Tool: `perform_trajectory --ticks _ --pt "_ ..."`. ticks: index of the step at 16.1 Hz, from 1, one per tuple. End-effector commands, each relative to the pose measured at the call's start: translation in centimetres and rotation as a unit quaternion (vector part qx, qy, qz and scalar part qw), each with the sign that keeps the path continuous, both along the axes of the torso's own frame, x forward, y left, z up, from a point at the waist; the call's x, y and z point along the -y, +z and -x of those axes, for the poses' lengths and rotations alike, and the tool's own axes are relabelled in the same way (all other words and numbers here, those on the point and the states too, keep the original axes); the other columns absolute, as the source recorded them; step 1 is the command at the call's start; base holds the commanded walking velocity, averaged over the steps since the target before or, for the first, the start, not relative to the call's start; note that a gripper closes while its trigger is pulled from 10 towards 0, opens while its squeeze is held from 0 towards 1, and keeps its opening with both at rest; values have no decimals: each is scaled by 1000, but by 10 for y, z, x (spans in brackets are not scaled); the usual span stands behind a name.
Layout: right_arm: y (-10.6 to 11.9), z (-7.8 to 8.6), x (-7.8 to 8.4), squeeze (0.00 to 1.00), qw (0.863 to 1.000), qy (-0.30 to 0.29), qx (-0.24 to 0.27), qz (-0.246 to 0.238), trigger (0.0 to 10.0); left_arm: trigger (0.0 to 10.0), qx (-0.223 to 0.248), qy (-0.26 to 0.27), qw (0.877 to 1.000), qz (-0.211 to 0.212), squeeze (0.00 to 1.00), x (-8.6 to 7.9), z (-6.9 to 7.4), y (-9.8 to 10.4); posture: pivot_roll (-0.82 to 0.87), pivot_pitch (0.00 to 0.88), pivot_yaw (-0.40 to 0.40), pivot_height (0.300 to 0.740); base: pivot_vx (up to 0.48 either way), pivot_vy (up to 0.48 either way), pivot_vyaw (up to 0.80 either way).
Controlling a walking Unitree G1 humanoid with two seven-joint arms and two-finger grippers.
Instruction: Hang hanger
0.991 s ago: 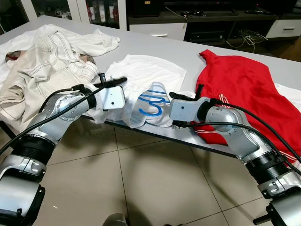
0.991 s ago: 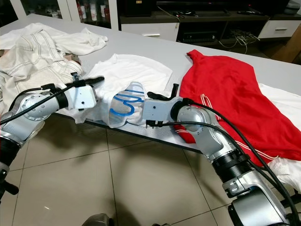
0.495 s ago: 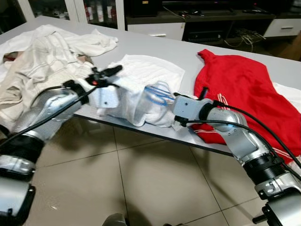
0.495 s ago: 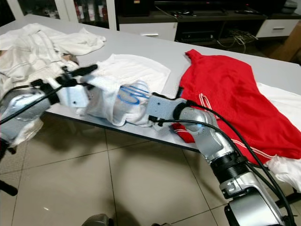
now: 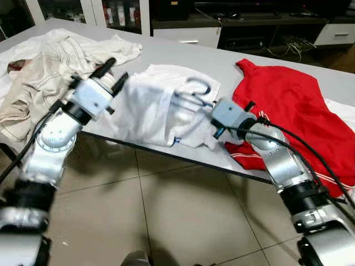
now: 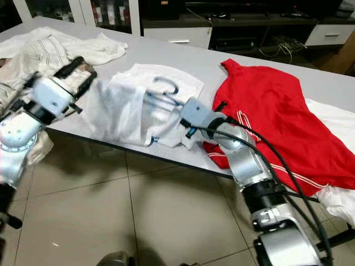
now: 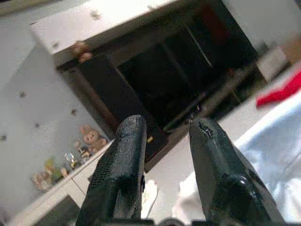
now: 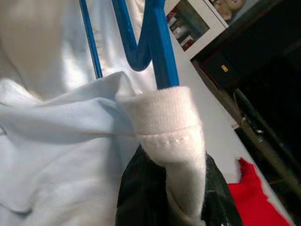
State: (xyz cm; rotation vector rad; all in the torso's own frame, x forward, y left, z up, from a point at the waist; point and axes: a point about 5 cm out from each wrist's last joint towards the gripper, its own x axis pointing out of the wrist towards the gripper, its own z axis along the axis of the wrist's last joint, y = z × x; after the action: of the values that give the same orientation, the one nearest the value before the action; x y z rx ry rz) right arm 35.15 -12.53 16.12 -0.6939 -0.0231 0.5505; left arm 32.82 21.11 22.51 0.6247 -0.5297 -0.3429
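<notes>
Right claw (image 8: 171, 197) pinching white shirt (image 5: 147, 108) collar, blue hanger (image 8: 153, 44) just beyond

Blue hanger (image 8: 155, 42), white shirt (image 5: 147, 108), red garment (image 5: 288, 105), grey table (image 5: 183, 55).

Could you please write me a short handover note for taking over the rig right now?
Right gripper: fingers shut on the collar of the white T-shirt, beside the blue hanger threaded into it.
Left gripper: fingers open, holding nothing, raised at the shirt's left edge.
The shirt lies bunched at the near edge of the grey table, the hanger's hook poking out on top. A red garment lies to the right, a beige one to the left.
Done: hanger is inside the shirt.
Left: lift it and hang it; no rail is in view.
</notes>
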Motion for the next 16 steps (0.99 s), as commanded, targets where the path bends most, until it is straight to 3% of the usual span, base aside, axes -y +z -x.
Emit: perform_trajectory --ticks 1,3,4,5,6,7,8,9,10,11,13,16 --pt "6 -2 2 0 999 -11 -4 -35 0 10000 12 10 998 66 0 -6 4 11 165 12 -54 740 0 0 0" --pt "5 -1 -1 0 998 -9 -20 -61 0 10000 23 28 983 182 0 -7 8 14 167 9 -56 740 0 0 0" --pt "5 0 -3 0 997 -5 -29 -76 0 10000 20 43 958 282 0 -6 10 13 171 7 -58 740 0 0 0" --pt "7 2 -8 0 995 4 -40 -96 0 10000 9 60 925 375 0 4 16 3 171 9 -59 740 0 0 0" --pt "9 2 -10 0 993 8 -44 -108 0 10000 -4 61 912 406 0 12 21 -3 172 11 -62 740 0 0 0" --pt "9 2 -10 0 993 8 -46 -112 0 10000 -10 61 907 417 0 14 22 -6 172 11 -62 740 0 0 0" --pt "11 3 -13 0 990 8 -52 -131 3373 10000 -30 60 890 452 0 23 29 -17 173 15 -63 740 0 0 0" --pt "12 3 -14 0 986 4 -58 -154 8745 10000 -48 56 881 467 0 33 39 -26 176 20 -65 740 0 0 0" --pt "12 2 -13 0 983 -6 -61 -171 10000 10000 -52 79 878 468 0 34 43 -32 179 23 -67 740 0 0 0" --pt "11 2 -12 0 979 -15 -67 -192 10000 10000 -59 123 868 477 0 31 49 -39 179 23 -67 740 0 0 0" --pt "17 0 -11 0 972 -21 -63 -227 10000 10000 -75 155 853 493 0 29 55 -47 184 21 -68 740 0 0 0" --pt "24 0 -14 0 973 -14 -47 -227 10000 10000 -81 159 857 484 0 38 65 -48 187 18 -66 740 0 0 267"
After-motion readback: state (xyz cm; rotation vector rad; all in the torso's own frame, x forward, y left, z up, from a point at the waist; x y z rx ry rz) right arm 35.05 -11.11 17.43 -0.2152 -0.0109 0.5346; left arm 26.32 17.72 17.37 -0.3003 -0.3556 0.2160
